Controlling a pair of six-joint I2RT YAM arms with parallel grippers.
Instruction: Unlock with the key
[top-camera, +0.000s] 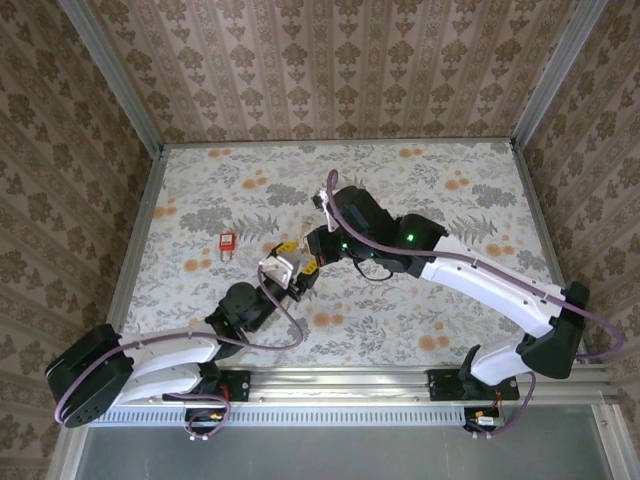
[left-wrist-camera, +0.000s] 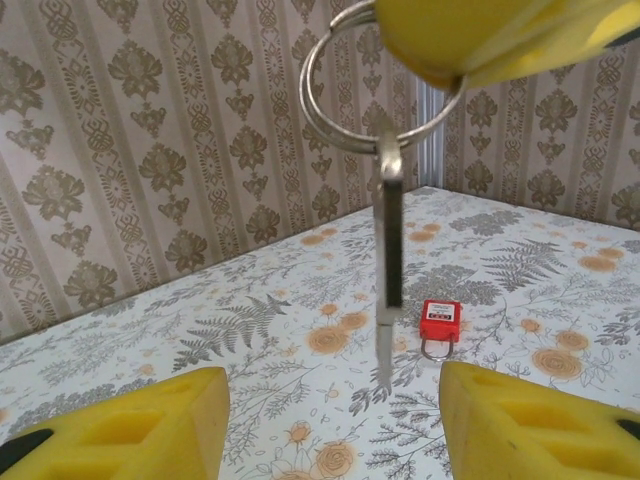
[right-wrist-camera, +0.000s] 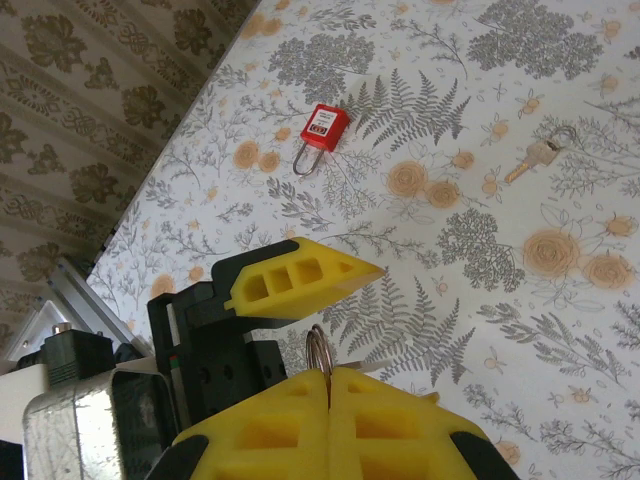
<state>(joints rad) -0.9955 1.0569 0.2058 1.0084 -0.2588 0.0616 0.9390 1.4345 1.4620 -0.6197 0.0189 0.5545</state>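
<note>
A silver key (left-wrist-camera: 388, 250) hangs blade-down from a key ring (left-wrist-camera: 372, 95). My right gripper (right-wrist-camera: 328, 388) is shut on that ring, which pokes up between its yellow pads. My left gripper (left-wrist-camera: 335, 420) is open just under the key, the blade tip hanging above the gap between its yellow fingers without touching them. In the top view the two grippers meet at mid-table, the left gripper (top-camera: 295, 258) below the right one. The red padlock (left-wrist-camera: 440, 320) (top-camera: 228, 242) lies flat on the flowered table, shackle toward my left wrist camera, left of both grippers. The right wrist view has the padlock (right-wrist-camera: 325, 127) at its top.
A second small key on a ring (right-wrist-camera: 535, 155) lies loose on the table, to the right of the padlock in the right wrist view. Patterned walls close in the table (top-camera: 450, 180) at the back and both sides. One left finger (right-wrist-camera: 300, 280) sits close to the right pads.
</note>
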